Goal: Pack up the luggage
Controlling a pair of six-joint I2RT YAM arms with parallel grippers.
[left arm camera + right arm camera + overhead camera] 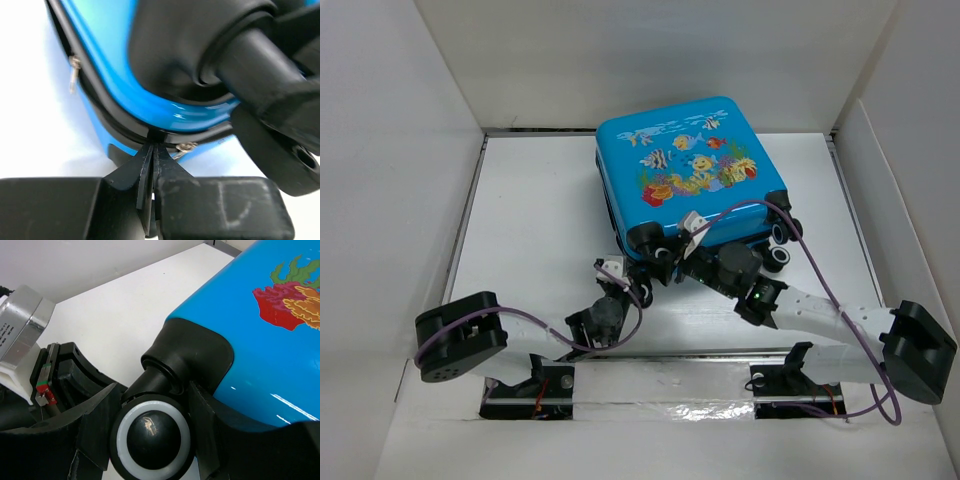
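Observation:
The luggage (690, 170), a bright blue hard-shell case with a fish and coral print, lies flat and closed at the middle back of the table. My left gripper (620, 275) is at its near-left corner. In the left wrist view this gripper (154, 145) is shut, its tips pressed against the black zipper band (120, 125), with a metal zipper pull (186, 147) just to their right. My right gripper (152, 390) is shut on a black-and-white wheel (152, 437) at the same corner, one finger on each side. That wheel (667, 253) is also in the top view.
White walls box in the table (540, 230) on the left, back and right. Two more wheels (780, 245) stick out at the case's near-right corner. A second zipper pull (74, 70) hangs on the case's side. Purple cables (820, 280) loop over both arms.

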